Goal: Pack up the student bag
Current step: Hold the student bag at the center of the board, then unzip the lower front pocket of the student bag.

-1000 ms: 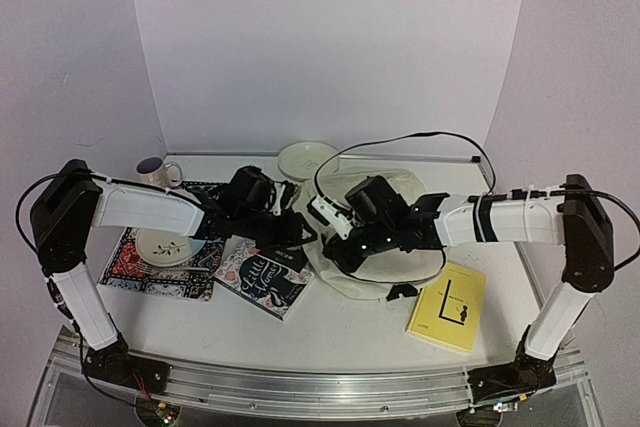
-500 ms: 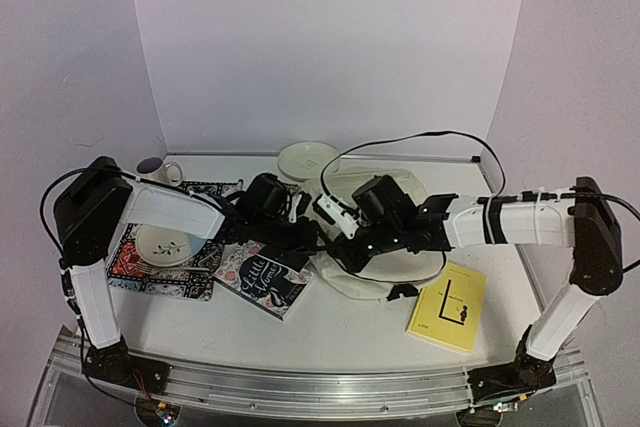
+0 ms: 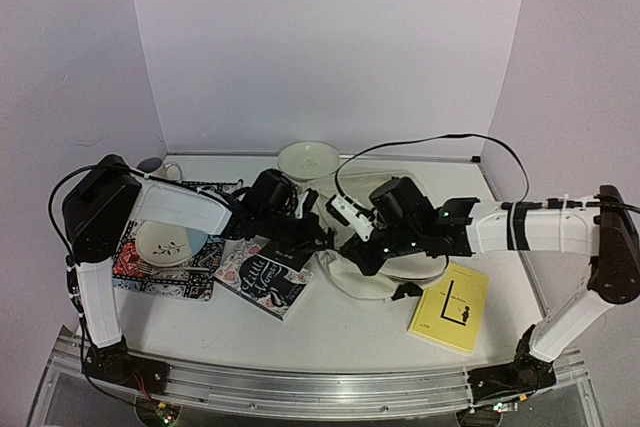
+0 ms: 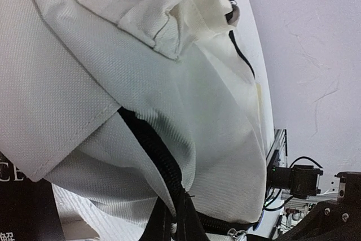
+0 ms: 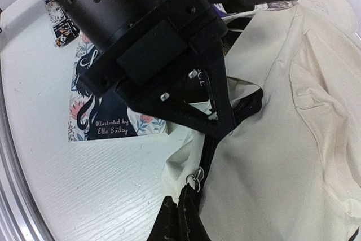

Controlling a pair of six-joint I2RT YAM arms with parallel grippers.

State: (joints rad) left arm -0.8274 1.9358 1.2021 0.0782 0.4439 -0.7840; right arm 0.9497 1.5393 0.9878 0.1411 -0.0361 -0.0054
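Note:
The student bag (image 3: pixel 375 282) is a cream fabric backpack lying mid-table, and it fills the left wrist view (image 4: pixel 186 94). Its dark zipper (image 4: pixel 152 145) runs down into my left gripper (image 4: pixel 177 221), which is shut on the zipper edge at the bag's left side (image 3: pixel 312 237). In the right wrist view my right gripper (image 5: pixel 189 213) is shut on the bag's edge right at the metal zipper ring (image 5: pixel 197 176), just below the left gripper (image 5: pixel 221 123). From above, the right gripper (image 3: pixel 352 247) sits close beside the left one.
A dark illustrated book (image 3: pixel 262 279) lies left of the bag, and a yellow book (image 3: pixel 448 309) lies to its right. A plate (image 3: pixel 165 244) rests on a patterned placemat (image 3: pixel 130 267). A mug (image 3: pixel 155 168) and a white dish (image 3: pixel 308 159) stand at the back.
My left gripper has moved right onto the bag's edge and closed on the zipper line. The right arm and the bag have shifted a little to the right.

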